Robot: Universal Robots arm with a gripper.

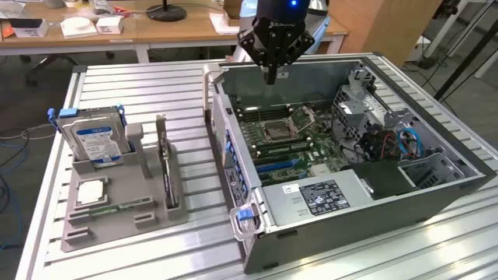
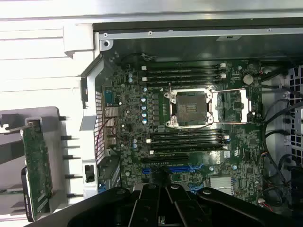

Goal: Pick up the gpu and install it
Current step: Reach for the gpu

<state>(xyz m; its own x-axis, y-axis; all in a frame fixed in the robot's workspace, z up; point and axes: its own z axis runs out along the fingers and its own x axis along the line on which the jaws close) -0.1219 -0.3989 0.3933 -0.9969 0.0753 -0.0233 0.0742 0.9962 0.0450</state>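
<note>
Currently the gpu [image 1: 165, 169] is stood on edge in a grey rack [image 1: 116, 219] on the table [image 1: 155, 87] just beside the computer case [image 1: 374, 224], presumably exposed for a grasp from above. Above one end of the case the fingers [image 1: 270, 76] are held shut, nothing between them.

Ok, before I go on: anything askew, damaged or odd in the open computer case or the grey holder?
Nothing looks damaged or spilled. The dark green-black gpu card stands upright in the grey plastic holder. Only oddity: the silver processor socket lies empty with its metal frame flipped open.
</note>
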